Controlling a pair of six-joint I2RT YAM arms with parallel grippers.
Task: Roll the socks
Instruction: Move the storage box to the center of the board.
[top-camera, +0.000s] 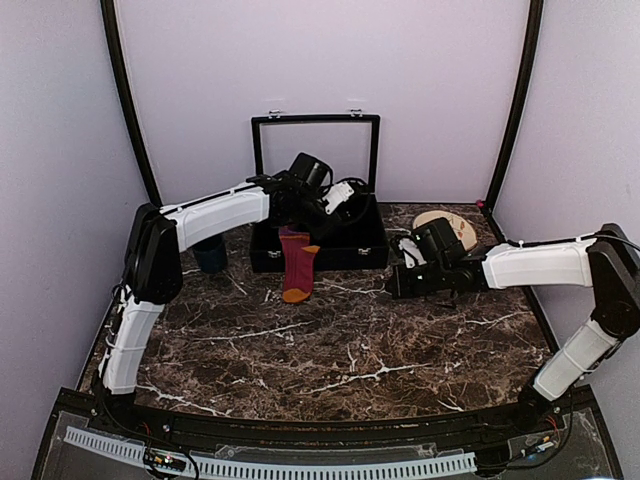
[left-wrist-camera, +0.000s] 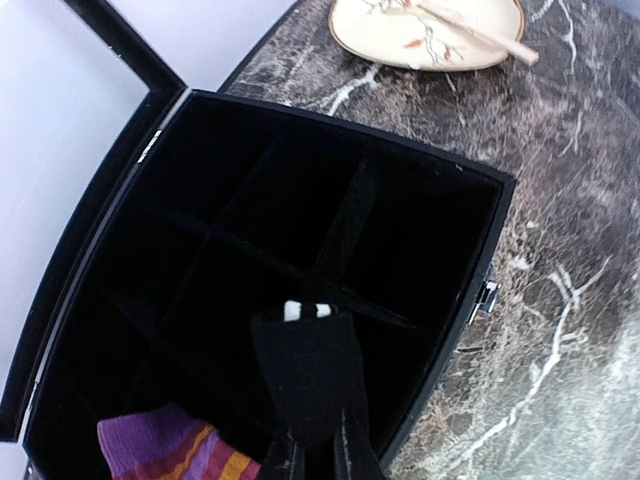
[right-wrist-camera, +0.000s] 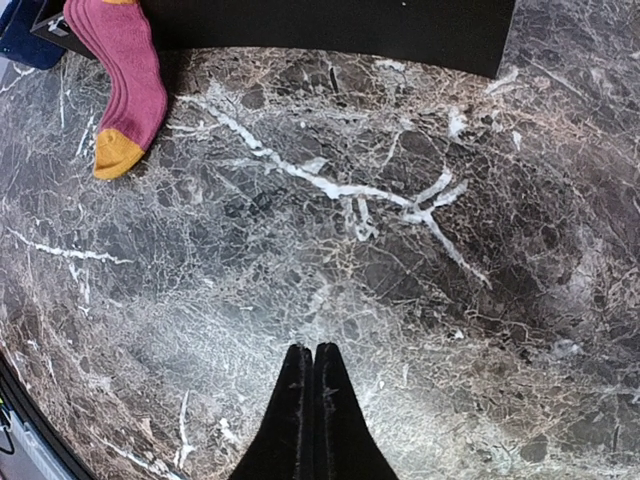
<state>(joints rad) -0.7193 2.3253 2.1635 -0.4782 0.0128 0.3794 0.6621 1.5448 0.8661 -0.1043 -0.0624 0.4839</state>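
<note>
one dark marble table (top-camera: 340, 350) with white veins fills the lower half of the top view. a black box (top-camera: 365, 250) sits at upper centre of that view, its lid (top-camera: 315, 120) standing open against the back wall; the left wrist view shows dividers splitting the inside into compartments. the left arm (top-camera: 215, 215) reaches from the left edge across the box, and the right arm (top-camera: 540, 265) comes in low from the right edge, ending right of centre over bare marble. the maroon sock (top-camera: 294, 255) hangs over the box's front wall just below the left arm's wrist, its orange toe (top-camera: 297, 293) lying on the table; in the left wrist view its purple and orange striped cuff shows in the lower left corner, inside the box. the black sock (left-wrist-camera: 305, 370) is at lower centre of the left wrist view, bunched up with white stripes at its top, held above the dividers; which compartment lies under it cannot be told. the left gripper (left-wrist-camera: 318, 452) is pinching that black sock. the right gripper (right-wrist-camera: 312, 356) has its jaws pressed together on nothing, just over the marble. a cream plate (top-camera: 447, 228) with a stick (left-wrist-camera: 480, 32) across it lies right of the box. a blue cup (top-camera: 210, 255) stands left of the box, below the left arm.
</note>
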